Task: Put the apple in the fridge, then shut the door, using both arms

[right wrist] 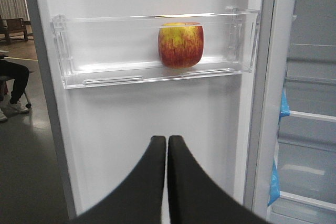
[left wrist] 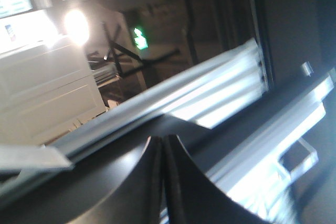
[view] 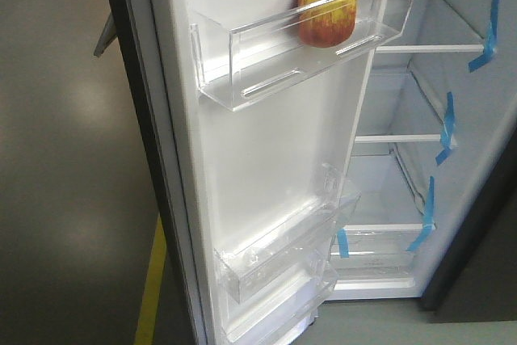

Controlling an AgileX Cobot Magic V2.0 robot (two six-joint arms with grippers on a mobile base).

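Up in the upper bin (view: 242, 86) of the open door (view: 266, 175) sits the apple (view: 327, 12), so the left end effector (left wrist: 161, 145) and right end effector (right wrist: 167, 142), both clenched empty, should swing the door smoothly (no jolt, lest the apple roll) onto the fridge (view: 472, 143).

You're seeing your right gripper (right wrist: 167, 139) filling the bottom of the view: two matte black fingers (right wrist: 186, 182), each widening in a smooth curve toward its base (flat inner faces, rounded tips). Your left gripper (left wrist: 161, 139) is showing the same dark curved pair, glinting grey and blurring slightly.
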